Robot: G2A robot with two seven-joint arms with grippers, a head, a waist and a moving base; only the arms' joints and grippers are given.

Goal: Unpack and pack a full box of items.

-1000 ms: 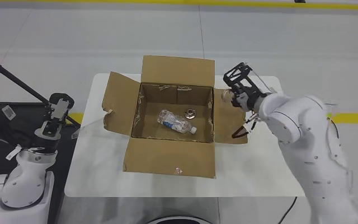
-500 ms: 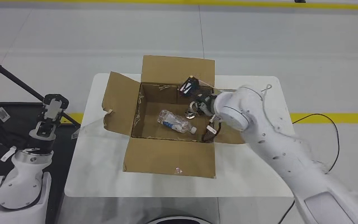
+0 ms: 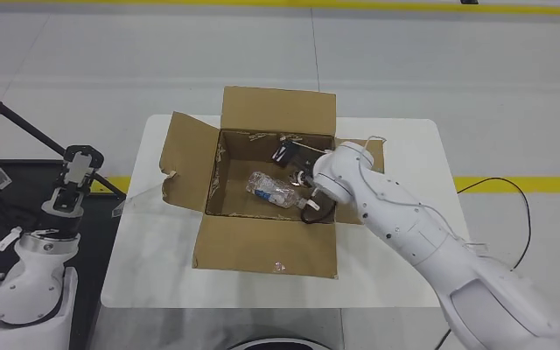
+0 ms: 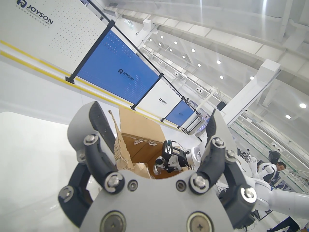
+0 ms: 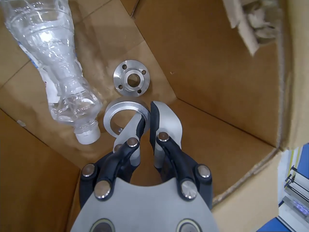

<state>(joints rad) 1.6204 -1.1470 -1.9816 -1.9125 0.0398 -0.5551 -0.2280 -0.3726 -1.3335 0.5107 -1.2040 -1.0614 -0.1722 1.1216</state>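
Note:
An open cardboard box point(image 3: 278, 109) stands on the white table point(image 3: 394, 262). On its floor lie a crushed clear plastic bottle point(image 3: 273, 190) point(image 5: 53, 56) and a round metal flange point(image 5: 131, 78). My right gripper point(image 3: 296, 173) point(image 5: 147, 115) is down inside the box, shut on the wall of a metal ring point(image 5: 120, 115). The ring hangs just beside the bottle's white cap and the flange. My left gripper point(image 3: 77, 171) point(image 4: 154, 119) is off the table's left side, open and holding nothing.
The box's flaps point(image 3: 188, 157) are folded outward on all sides, the left one torn. The box walls point(image 5: 217, 73) close in around my right gripper. Bare table shows in front of and to the right of the box.
My right arm swung from outside the box's right flap over its rim and down inside, carrying the metal ring. The left arm barely shifted.

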